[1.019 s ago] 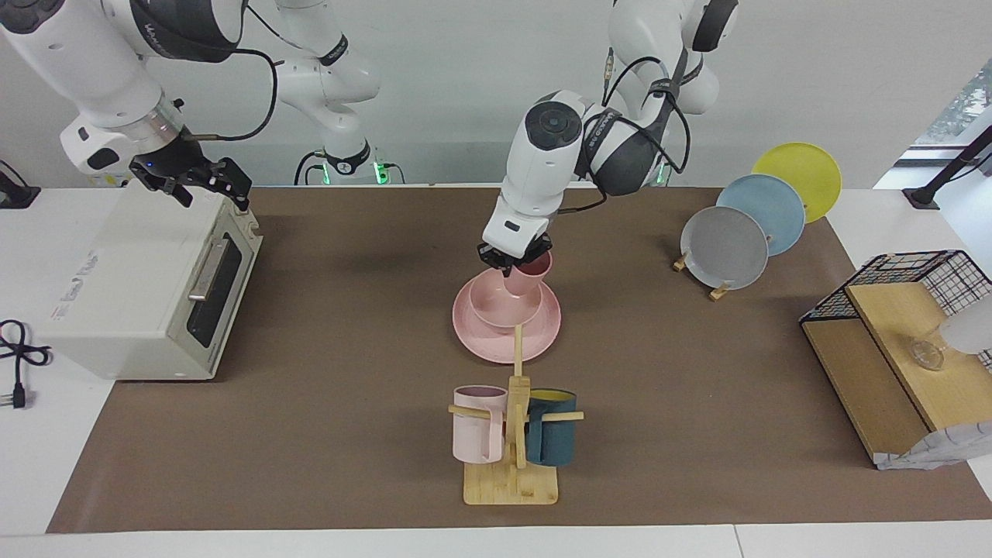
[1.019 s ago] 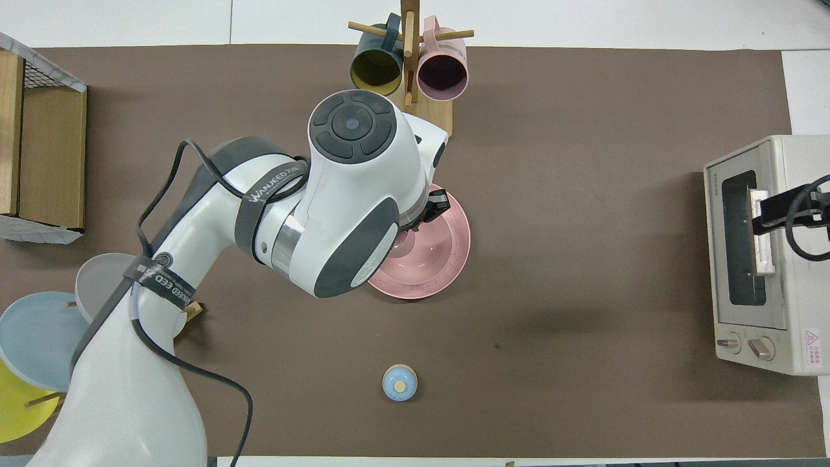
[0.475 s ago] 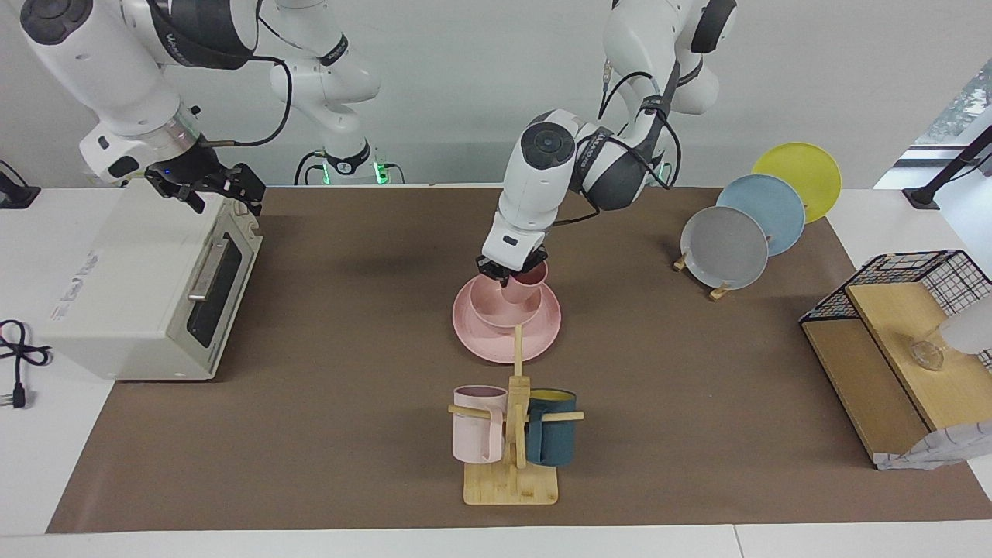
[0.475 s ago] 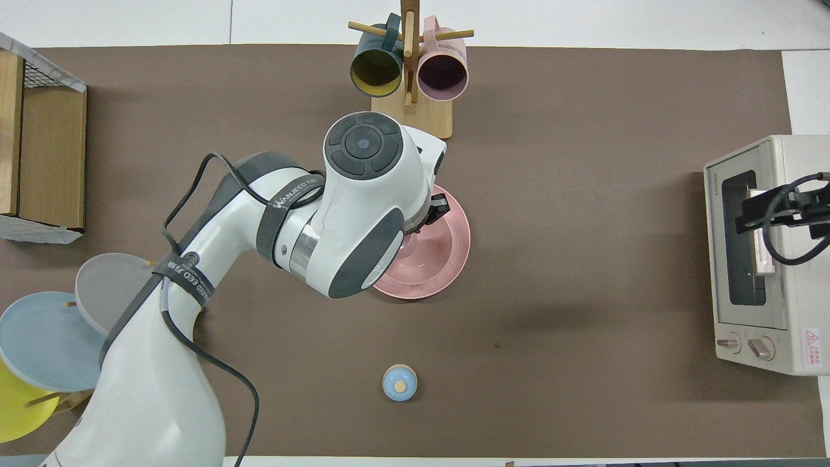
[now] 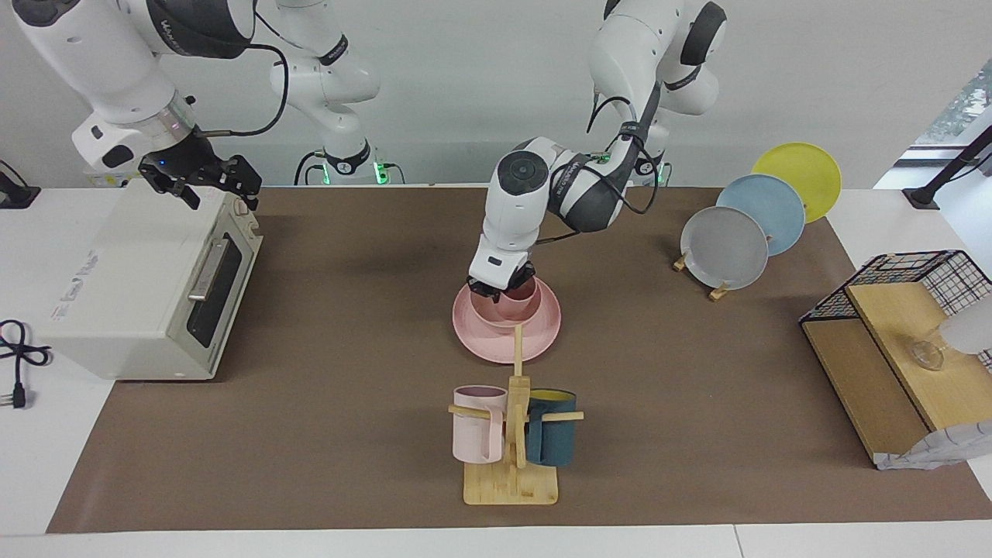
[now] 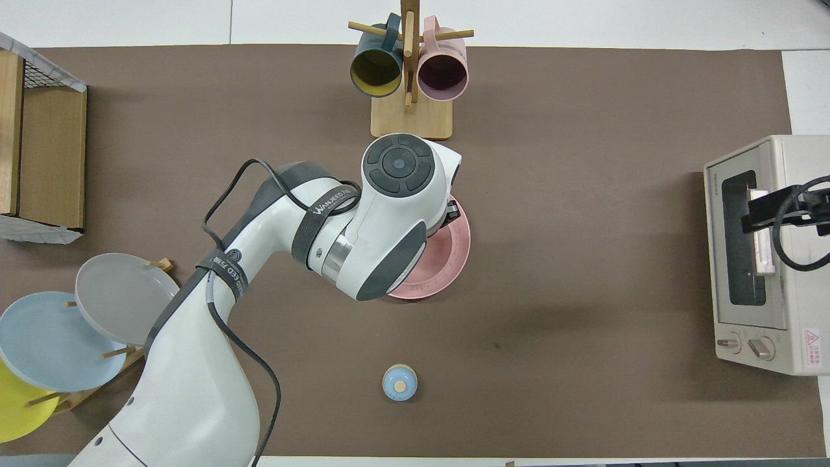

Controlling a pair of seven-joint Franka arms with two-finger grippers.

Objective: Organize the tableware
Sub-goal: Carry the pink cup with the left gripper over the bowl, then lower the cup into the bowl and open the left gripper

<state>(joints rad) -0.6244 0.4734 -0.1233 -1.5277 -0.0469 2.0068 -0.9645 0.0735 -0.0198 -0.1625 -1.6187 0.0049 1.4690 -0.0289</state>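
Left gripper (image 5: 502,288) gripping cup (image 5: 521,291), inside bowl (image 5: 504,311)

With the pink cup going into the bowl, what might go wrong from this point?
The left gripper is shut on the cup, which sits low inside the bowl on the plate. Opening while the cup is tilted may tip it. Lifting out carelessly might nudge the bowl off centre. The right gripper, open over the toaster oven, poses little risk.
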